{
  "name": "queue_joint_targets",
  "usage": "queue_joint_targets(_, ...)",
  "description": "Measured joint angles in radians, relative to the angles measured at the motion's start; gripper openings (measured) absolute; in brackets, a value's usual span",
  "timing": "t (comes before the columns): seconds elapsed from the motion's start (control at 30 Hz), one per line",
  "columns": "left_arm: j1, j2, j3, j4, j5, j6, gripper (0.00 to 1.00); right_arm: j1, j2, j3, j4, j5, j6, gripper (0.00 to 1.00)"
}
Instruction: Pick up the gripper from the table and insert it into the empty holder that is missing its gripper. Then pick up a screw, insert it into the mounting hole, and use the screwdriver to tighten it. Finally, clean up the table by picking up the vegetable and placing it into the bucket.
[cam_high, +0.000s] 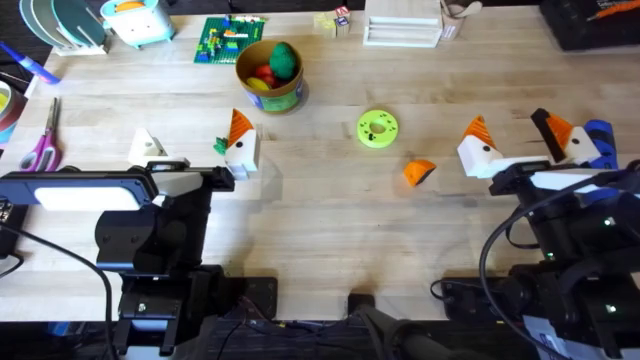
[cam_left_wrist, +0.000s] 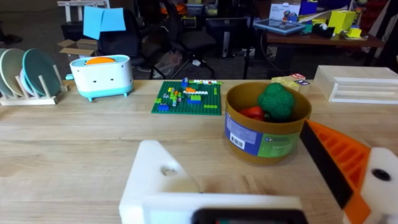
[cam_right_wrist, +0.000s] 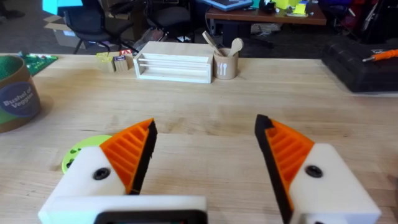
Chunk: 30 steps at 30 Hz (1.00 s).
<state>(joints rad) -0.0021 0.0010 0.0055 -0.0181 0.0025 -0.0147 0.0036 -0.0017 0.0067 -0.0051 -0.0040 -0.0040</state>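
The left gripper (cam_high: 195, 142) stands wide open above the table's left half and holds nothing. Its arm's dark body hides the table nearer the base. One of its fingers is the holder (cam_high: 150, 146), a bare white block. In the left wrist view the holder (cam_left_wrist: 155, 177) shows a round hole in its face, and its lower part is cut off at the edge. The other finger carries a ribbed orange pad (cam_left_wrist: 339, 155).

The right gripper (cam_high: 520, 140) is also spread wide on the right side, with only bare wood between its two orange pads (cam_right_wrist: 130, 152).

The screwdriver (cam_high: 600, 138) lies on the black case at the far right corner. Its orange handle shows plainly.

The bucket (cam_high: 270, 90) stands at the far middle-left. It holds a round green toy (cam_left_wrist: 277, 99) and a red toy (cam_left_wrist: 252, 112), and the red toy is mostly sunk below the rim.

A lime disc (cam_high: 377, 128) lies flat near the centre, and what sits on it is too small to make out.

The gripper (cam_high: 419, 171) lies loose on the table between the disc and the right arm's inner finger, touching neither.

The vegetable (cam_high: 219, 146) is a dark-green speck just beside the left arm's orange-padded finger. Whether they touch, I cannot tell.
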Motion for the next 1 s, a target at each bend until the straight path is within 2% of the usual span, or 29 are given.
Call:
queue_joint_targets(0.23, 0.0, 0.0, 0.0, -0.001, 0.0, 0.0, 0.993, 0.0, 0.0, 0.0, 0.009, 0.0, 0.0, 0.979)
queue_joint_targets(0.3, 0.0, 0.0, 0.002, -0.02, 0.0, -0.013, 0.993, 0.0, 0.004, 0.0, 0.083, 0.0, -0.001, 0.979)
queue_joint_targets(0.37, 0.0, 0.0, 0.011, -0.076, -0.012, -0.04, 0.993, 0.0, 0.003, 0.002, 0.179, -0.009, -0.001, 0.979)
queue_joint_targets(0.47, 0.0, 0.005, 0.073, -0.207, -0.036, -0.081, 0.993, 0.0, 0.004, 0.03, 0.127, -0.022, 0.005, 0.98)
queue_joint_targets(0.57, 0.0, 0.04, 0.198, -0.376, -0.054, -0.103, 0.993, 0.0, 0.031, 0.101, -0.041, -0.028, 0.031, 0.98)
queue_joint_targets(0.7, 0.0, 0.149, 0.421, -0.594, -0.061, -0.117, 0.993, 0.0, 0.126, 0.281, -0.274, -0.038, 0.057, 0.98)
queue_joint_targets(0.9, 0.0, 0.418, 0.795, -0.973, -0.071, -0.125, 0.993, 0.0, 0.346, 0.614, -0.608, -0.042, 0.066, 0.98)
queue_joint_targets(1.0, 0.0, 0.549, 0.943, -1.105, -0.07, -0.125, 0.993, 0.0, 0.462, 0.765, -0.765, -0.042, 0.069, 0.98)
